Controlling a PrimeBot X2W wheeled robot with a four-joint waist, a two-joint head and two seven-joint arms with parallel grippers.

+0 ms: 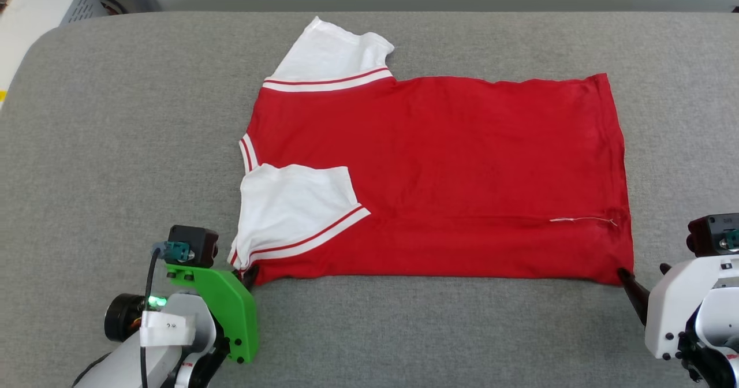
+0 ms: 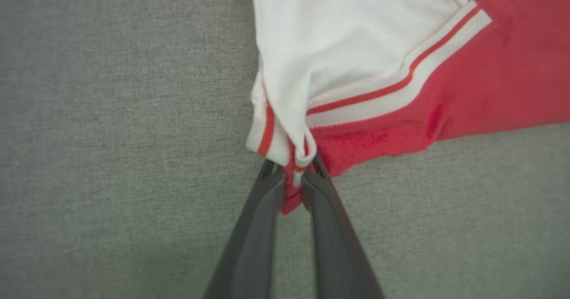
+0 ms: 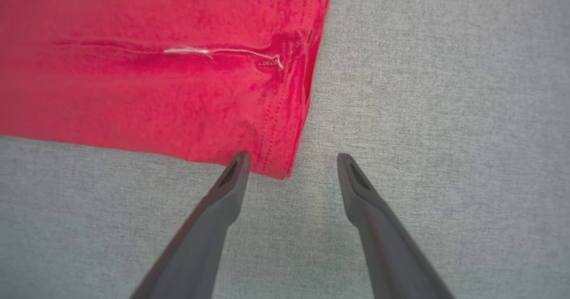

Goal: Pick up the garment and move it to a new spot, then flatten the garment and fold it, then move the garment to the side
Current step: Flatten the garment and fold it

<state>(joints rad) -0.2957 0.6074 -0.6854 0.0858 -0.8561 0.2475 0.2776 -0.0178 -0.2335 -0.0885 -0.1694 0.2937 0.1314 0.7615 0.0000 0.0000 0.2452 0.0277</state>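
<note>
Garment (image 1: 439,174) is laid out on grey surface (image 1: 115,145), corner pinched by left gripper (image 2: 295,165); right gripper (image 3: 292,156) is spread at hem; white box (image 1: 34,12) is seen behind.

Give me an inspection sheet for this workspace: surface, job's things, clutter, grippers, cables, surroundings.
Surface: grey cloth-covered table, no stains seen.
Job's things: shirt spread flat, near sleeve folded onto the body, far sleeve sticking out; loose white thread by the hem.
Clutter: nothing seen.
Grippers: left gripper shut on the shirt's near sleeve-end corner; right gripper open at the near hem corner.
Cables: black cable along the left wrist, off the shirt.
Surroundings: white box beyond the table's far left corner.
</note>
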